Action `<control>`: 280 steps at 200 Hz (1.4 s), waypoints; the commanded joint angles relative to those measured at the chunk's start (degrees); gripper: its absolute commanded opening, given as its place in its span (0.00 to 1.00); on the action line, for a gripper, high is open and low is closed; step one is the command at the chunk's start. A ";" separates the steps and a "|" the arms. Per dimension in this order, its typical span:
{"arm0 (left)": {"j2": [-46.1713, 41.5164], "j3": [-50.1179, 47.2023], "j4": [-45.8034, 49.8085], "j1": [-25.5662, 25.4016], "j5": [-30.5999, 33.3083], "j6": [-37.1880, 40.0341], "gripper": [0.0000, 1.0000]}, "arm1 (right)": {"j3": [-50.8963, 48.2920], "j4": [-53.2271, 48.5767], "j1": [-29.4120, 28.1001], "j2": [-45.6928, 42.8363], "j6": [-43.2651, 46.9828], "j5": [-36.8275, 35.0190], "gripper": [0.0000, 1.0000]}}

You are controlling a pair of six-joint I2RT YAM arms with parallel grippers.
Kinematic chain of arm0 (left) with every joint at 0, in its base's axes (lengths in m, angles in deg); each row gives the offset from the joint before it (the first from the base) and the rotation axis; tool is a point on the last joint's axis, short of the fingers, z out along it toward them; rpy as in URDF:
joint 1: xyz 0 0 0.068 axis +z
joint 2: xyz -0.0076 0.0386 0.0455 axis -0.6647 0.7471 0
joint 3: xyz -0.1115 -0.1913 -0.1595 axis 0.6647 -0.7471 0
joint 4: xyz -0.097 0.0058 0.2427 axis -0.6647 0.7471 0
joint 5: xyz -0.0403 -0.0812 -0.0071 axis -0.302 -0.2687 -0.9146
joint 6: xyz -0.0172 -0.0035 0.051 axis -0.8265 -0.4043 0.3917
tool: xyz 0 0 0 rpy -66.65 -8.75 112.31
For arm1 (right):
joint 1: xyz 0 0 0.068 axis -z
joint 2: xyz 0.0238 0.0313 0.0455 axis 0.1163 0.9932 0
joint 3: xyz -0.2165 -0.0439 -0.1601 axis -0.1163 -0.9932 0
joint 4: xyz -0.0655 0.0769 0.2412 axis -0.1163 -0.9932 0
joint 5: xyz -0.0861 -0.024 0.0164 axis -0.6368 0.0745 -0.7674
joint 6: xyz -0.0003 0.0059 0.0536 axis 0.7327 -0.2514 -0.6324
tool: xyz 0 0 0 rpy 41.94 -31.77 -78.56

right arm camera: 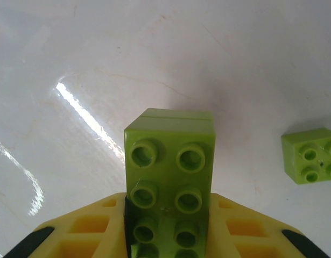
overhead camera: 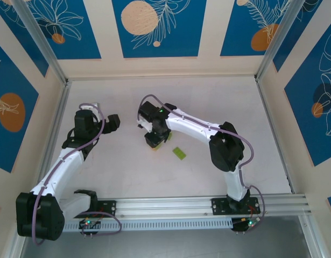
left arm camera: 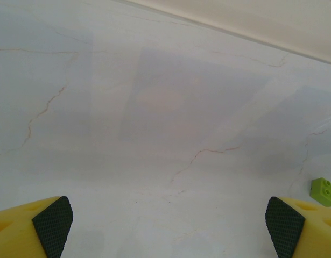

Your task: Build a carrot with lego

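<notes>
Lime-green brick stack (right arm camera: 169,161) pinched in the right claw (right arm camera: 168,231), its lower end cut off; left claw (left arm camera: 168,223) spread wide above the bench (left arm camera: 154,107).

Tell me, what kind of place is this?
Probably a robot practice booth, not a home: a white marbled tabletop fenced by silver metal frame bars, blue leaf-patterned wall panels around it, and white-and-black robot arms, left and right, bolted to a grey metal rail.
</notes>
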 commanded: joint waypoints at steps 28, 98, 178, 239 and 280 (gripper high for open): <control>-0.50 0.49 -0.51 -0.50 -0.71 0.72 0.95 | 0.33 -0.65 -1.49 2.71 6.34 1.48 0.33; -0.15 0.49 -0.61 -0.48 -0.66 0.80 0.95 | 0.53 -0.55 -1.56 3.50 5.38 1.81 0.37; 0.01 0.53 -0.57 -0.52 -0.70 0.80 0.95 | 1.96 -0.70 -0.72 -2.50 4.49 3.27 0.71; -0.32 0.49 -0.55 -0.53 -0.80 0.80 0.95 | 0.58 1.12 6.14 -7.38 5.21 3.81 0.75; -0.32 0.49 -0.66 -0.55 -0.88 0.72 0.95 | -2.03 3.67 12.49 -3.39 10.81 4.40 0.68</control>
